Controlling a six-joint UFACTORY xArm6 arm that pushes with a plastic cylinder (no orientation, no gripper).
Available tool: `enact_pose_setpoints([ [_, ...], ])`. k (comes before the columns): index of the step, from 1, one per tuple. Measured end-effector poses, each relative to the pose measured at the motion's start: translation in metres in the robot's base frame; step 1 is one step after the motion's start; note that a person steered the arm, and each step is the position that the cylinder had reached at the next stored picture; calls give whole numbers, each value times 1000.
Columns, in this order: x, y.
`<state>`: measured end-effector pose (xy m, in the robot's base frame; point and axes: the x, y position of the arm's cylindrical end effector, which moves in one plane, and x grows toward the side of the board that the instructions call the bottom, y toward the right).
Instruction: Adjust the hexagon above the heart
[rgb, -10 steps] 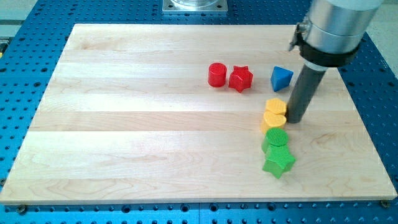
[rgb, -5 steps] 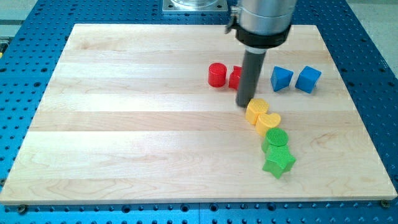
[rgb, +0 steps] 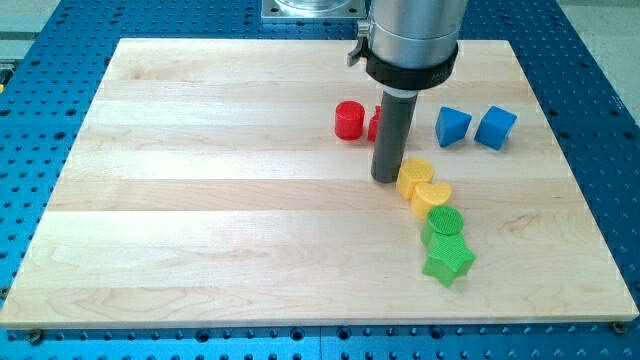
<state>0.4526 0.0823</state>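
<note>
The yellow hexagon (rgb: 416, 175) lies on the wooden board, touching the yellow heart (rgb: 432, 196) at its lower right. My tip (rgb: 386, 178) stands on the board just left of the hexagon, touching or almost touching its left side. The dark rod rises from there and covers most of the red star (rgb: 376, 124) behind it.
A red cylinder (rgb: 348, 119) sits left of the rod. A blue triangular block (rgb: 452, 126) and a blue cube (rgb: 496, 127) lie at the right. A green cylinder (rgb: 444, 224) and a green star (rgb: 447, 261) continue the chain below the heart.
My tip went from the right of the yellow pair, over to the hexagon's upper left, then down to its left side. The hexagon and heart shifted left and skewed.
</note>
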Motion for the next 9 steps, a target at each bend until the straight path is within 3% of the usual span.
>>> enact_pose_setpoints([
  [8, -2, 16],
  [9, 8, -36],
])
